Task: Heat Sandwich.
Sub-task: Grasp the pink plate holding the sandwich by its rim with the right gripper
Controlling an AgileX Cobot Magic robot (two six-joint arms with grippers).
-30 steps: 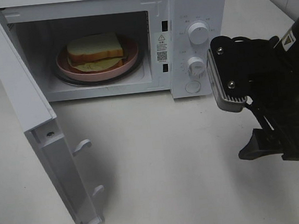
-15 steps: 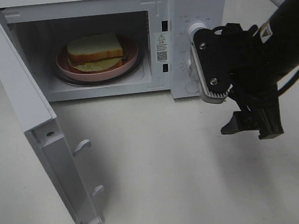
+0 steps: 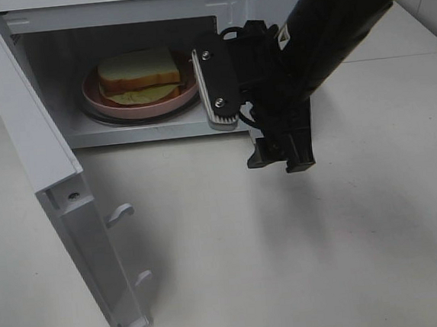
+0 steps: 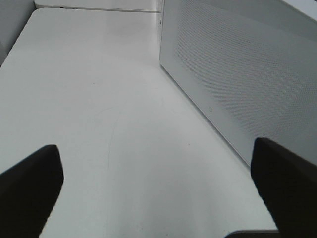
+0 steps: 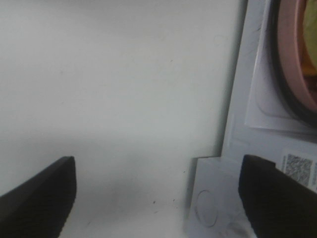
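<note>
The sandwich (image 3: pixel 139 75) sits on its pink plate (image 3: pixel 92 96) inside the open microwave (image 3: pixel 112 3), at about 11 o'clock in the high view. It looks light and soft. The thick bread would likely dent under a pinch, and the top slice could slide on the pale filling. If it has to be moved at all, the plate's rim at 6 o'clock, nearest the opening, is the safer hold (stiff, though probably smooth and slippery).

The right gripper (image 3: pixel 279 158) hangs at about 4 o'clock from the sandwich, just in front of the cavity's right edge. Its jaws are wide apart and hold nothing, and its arm covers the control panel. Its wrist view shows the plate's edge (image 5: pixel 293 59) and a round button (image 5: pixel 205 208) below. The left gripper (image 4: pixel 158 191) is likewise spread and empty over the bare table (image 4: pixel 99 99), beside a white perforated panel.

The door (image 3: pixel 47 174) stands fully open at 8 o'clock. Its closing arc would probably meet the right arm, so I judge that arm is the main obstruction.
</note>
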